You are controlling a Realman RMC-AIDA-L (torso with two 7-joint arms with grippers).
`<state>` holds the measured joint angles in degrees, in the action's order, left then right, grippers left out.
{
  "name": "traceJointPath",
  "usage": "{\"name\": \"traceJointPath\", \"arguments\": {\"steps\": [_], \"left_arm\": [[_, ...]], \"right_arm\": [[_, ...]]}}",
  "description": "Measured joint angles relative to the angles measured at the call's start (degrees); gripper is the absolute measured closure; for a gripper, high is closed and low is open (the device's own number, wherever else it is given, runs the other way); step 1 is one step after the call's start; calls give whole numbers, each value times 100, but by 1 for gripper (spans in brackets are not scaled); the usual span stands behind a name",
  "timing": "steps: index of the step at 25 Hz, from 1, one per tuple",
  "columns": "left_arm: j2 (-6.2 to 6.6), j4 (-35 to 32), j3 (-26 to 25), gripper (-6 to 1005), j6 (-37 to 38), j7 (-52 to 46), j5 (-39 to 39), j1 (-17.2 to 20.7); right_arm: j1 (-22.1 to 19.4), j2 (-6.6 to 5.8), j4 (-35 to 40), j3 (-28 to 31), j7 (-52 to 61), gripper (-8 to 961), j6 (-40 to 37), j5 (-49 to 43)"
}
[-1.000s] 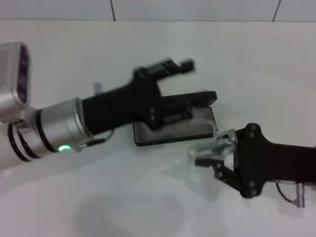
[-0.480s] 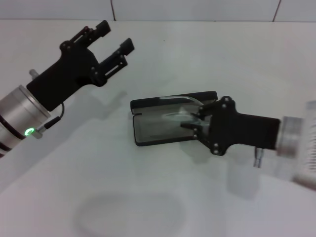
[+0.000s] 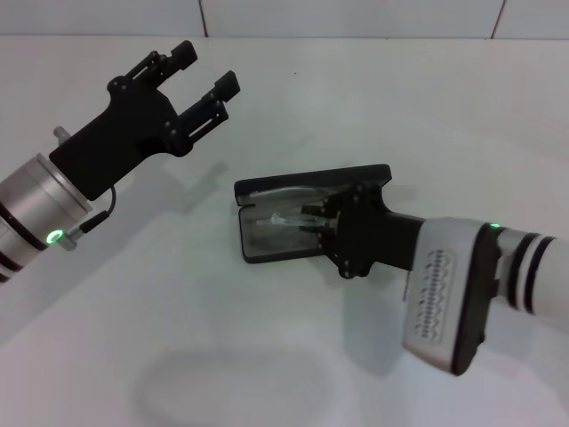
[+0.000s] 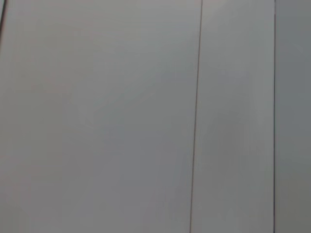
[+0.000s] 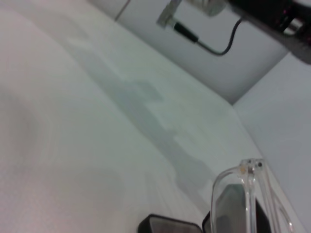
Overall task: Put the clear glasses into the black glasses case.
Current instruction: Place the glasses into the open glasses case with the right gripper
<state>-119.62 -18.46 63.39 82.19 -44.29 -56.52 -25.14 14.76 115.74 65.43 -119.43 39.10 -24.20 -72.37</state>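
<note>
Looking down from the head camera, I see a plain white counter [image 3: 293, 80] with a tiled wall along its far edge and nothing else lying on it besides the task's things. My left claw [image 3: 204, 80] is raised at about ten o'clock from the case, well apart from it, its two fingers spread with nothing between them. The left wrist camera gives me only a pale flat surface crossed by thin dark seams.

My right arm comes in from four o'clock, and its black wrist body covers the three o'clock end of the black glasses case [image 3: 267, 245], so I cannot see that part of the tray. The right claw [image 3: 307, 222] sits low over the tray, pinching the clear glasses [image 3: 283, 219].

The glasses are colourless and fully transparent; against the lining I catch only faint glints of the frame. In the right wrist view the clear glasses [image 5: 250, 189] show up close as a curved clear rim with a small amber spot at one corner, and dark shapes lie just beyond them.

The case lies open near the middle of the counter, slim and black, with a grey lining in the tray and its lid standing up along the twelve o'clock side. The glasses lie within the tray's outline; whether they touch the lining I cannot tell.
</note>
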Motion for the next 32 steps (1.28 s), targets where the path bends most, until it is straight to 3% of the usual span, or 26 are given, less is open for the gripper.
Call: {"name": "traceJointPath", "arguments": {"steps": [12, 32], "left_arm": [[9, 0, 7, 277, -2, 2, -26, -9], [18, -44, 16, 277, 43, 20, -25, 14]], "right_arm": [[-33, 10, 240, -1033, -38, 806, 1811, -13], [-132, 10, 374, -1365, -6, 762, 2516, 43]]}}
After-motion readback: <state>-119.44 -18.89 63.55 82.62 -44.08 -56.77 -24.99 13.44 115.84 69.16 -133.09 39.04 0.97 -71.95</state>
